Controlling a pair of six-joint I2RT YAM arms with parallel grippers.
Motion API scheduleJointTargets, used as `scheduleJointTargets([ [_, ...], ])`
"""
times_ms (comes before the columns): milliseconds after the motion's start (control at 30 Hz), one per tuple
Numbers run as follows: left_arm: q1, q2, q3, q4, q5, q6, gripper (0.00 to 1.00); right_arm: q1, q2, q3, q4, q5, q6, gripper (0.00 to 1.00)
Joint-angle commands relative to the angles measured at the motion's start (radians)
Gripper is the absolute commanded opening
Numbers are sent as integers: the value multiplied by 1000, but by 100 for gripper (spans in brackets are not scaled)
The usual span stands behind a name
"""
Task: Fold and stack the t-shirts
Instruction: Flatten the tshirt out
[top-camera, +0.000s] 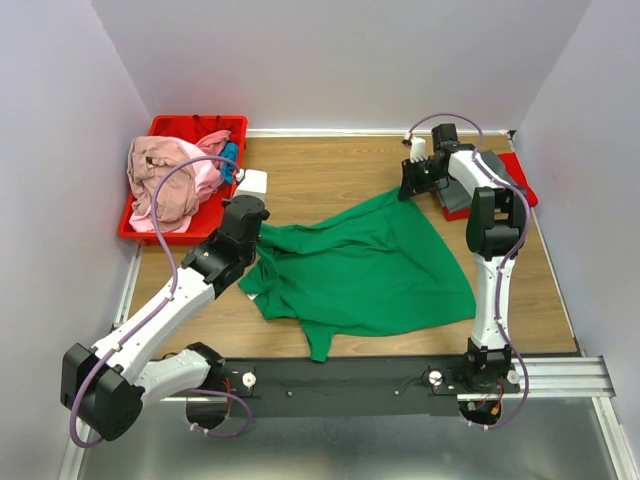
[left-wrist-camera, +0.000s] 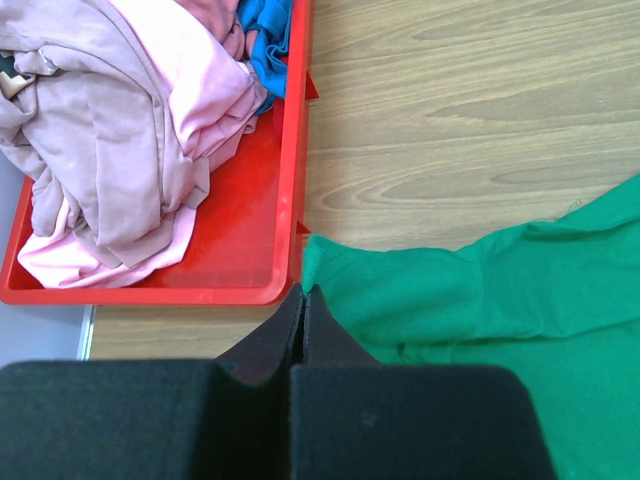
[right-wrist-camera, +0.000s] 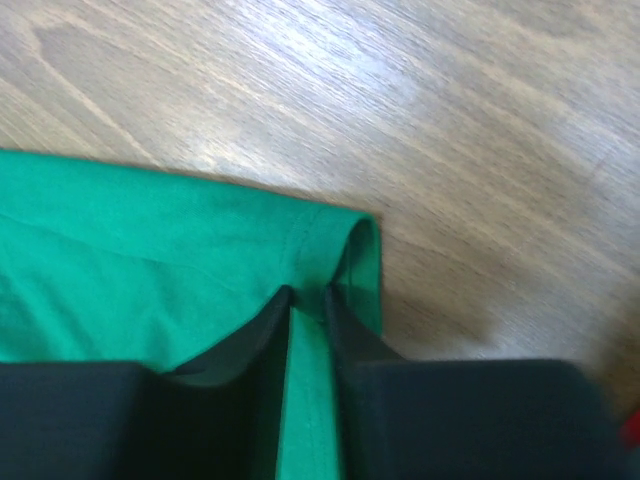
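Left tool (top-camera: 263, 231), overhead view: I log it at the left corner of the green t-shirt (top-camera: 370, 270), just beside the red bin (top-camera: 200, 122). Bin contents: pink t-shirts (top-camera: 165, 180) in a heap and a blue t-shirt (top-camera: 230, 160) against the right wall. Right tool (top-camera: 407, 188): at the shirt's far right corner. The green shirt lies spread and rumpled mid-worktop (top-camera: 320, 170) between the two tools. By the right arm sits a second red tray (top-camera: 522, 188) holding a dark grey t-shirt (top-camera: 455, 203).

Left wrist view: left tool (left-wrist-camera: 303, 292) has its fingers pressed together, pinching the edge of the green t-shirt (left-wrist-camera: 480, 290). The red bin (left-wrist-camera: 290, 180) is just beside it, with the pink t-shirts (left-wrist-camera: 120, 150) and blue t-shirt (left-wrist-camera: 265, 40) inside.

Right wrist view: right tool (right-wrist-camera: 308, 300) is closing on the green t-shirt (right-wrist-camera: 150, 260), with a strip of hem showing between its fingers. Wood-grain worktop (right-wrist-camera: 450, 120) lies beyond.
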Motion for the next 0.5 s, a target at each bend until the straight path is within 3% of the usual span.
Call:
scheduleJointTargets([
  [0, 7, 2, -11, 28, 13, -1, 0, -4, 34, -25, -7, 14, 5, 20],
  [167, 5, 2, -9, 28, 14, -1, 0, -2, 7, -16, -7, 33, -4, 0],
  [467, 5, -21, -12, 34, 0, 1, 0, -4, -119, -35, -9, 2, -64, 0],
])
